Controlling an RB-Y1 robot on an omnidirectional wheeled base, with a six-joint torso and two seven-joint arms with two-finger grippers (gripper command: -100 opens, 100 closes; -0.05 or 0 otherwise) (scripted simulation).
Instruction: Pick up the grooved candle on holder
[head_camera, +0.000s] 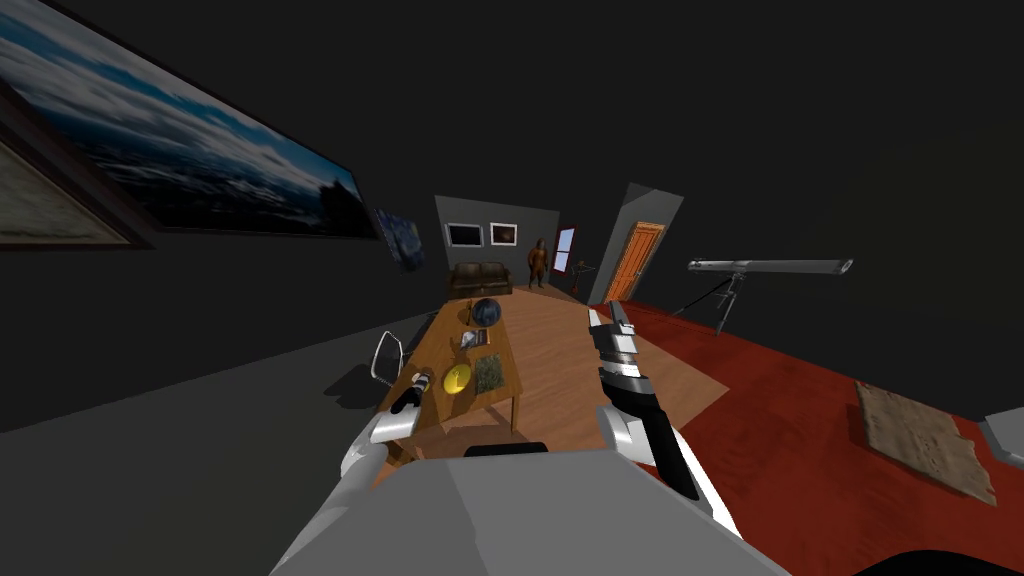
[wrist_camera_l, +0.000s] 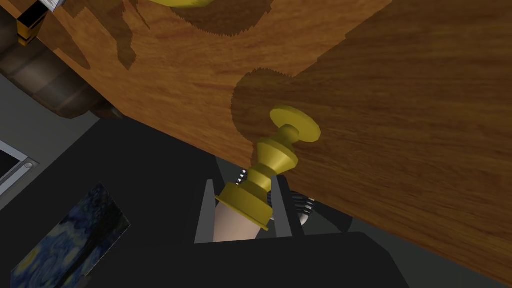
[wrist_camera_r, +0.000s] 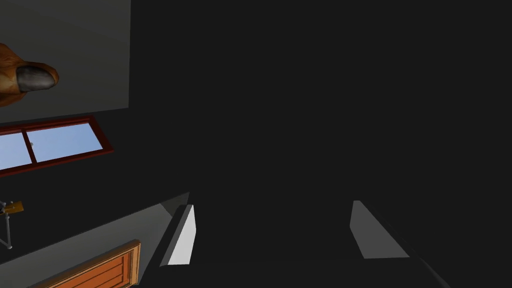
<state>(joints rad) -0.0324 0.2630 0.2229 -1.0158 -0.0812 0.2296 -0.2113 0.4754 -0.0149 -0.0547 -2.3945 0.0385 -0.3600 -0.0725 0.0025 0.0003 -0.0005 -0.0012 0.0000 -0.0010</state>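
Note:
The candle (wrist_camera_l: 234, 229) is a pale stick in a gold turned holder (wrist_camera_l: 274, 159). My left gripper (wrist_camera_l: 245, 200) is shut on the candle's body, a finger pressing each side. The holder points away from the hand, its round base close over the wooden table (wrist_camera_l: 400, 125) near the edge, with its shadow beside it. I cannot tell whether the base touches the wood. In the head view the left gripper (head_camera: 408, 398) is at the table's near left corner. My right gripper (head_camera: 608, 318) is raised to the right of the table, open and holding nothing.
On the table (head_camera: 505, 365) lie a yellow round object (head_camera: 457, 378), a greenish mat (head_camera: 489, 373) and a dark globe (head_camera: 486, 312). A chair (head_camera: 387, 358) stands at its left side. A telescope (head_camera: 770, 267) on a tripod stands on the red floor to the right.

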